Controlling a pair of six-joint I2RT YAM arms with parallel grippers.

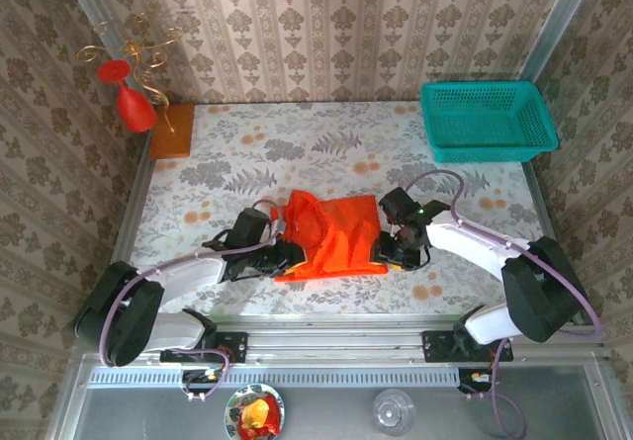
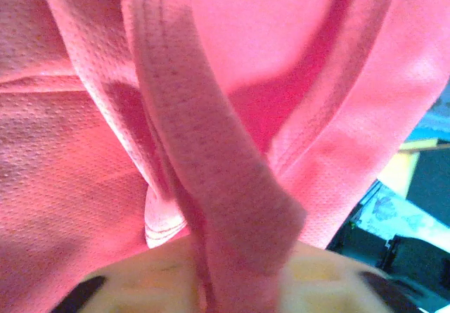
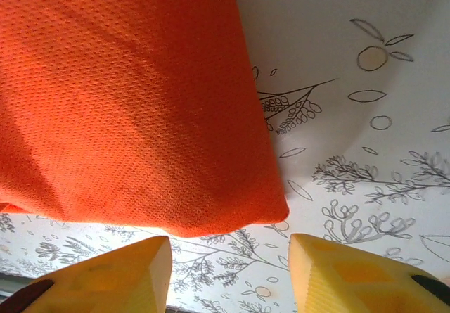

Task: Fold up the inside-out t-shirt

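T-shirt [image 1: 331, 234] at centre of table [image 1: 247, 153], partly doubled into rough rectangle, left part bunched up. Left gripper [image 1: 288, 253] at shirt's left edge, closing on hem strip (band runs down between fingers [image 2: 330, 274] in wrist view), likely to lift that side for a fold. Right gripper [image 1: 389, 253] just right of shirt's near-right corner [image 3: 271, 211], jaws apart, holding nothing. Corner just ahead of gap, not touching, probably next grab.

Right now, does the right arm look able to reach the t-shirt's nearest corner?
Probably yes. The right gripper is open, and the corner of the t-shirt lies just ahead of it on the tablecloth, with nothing visible between them.
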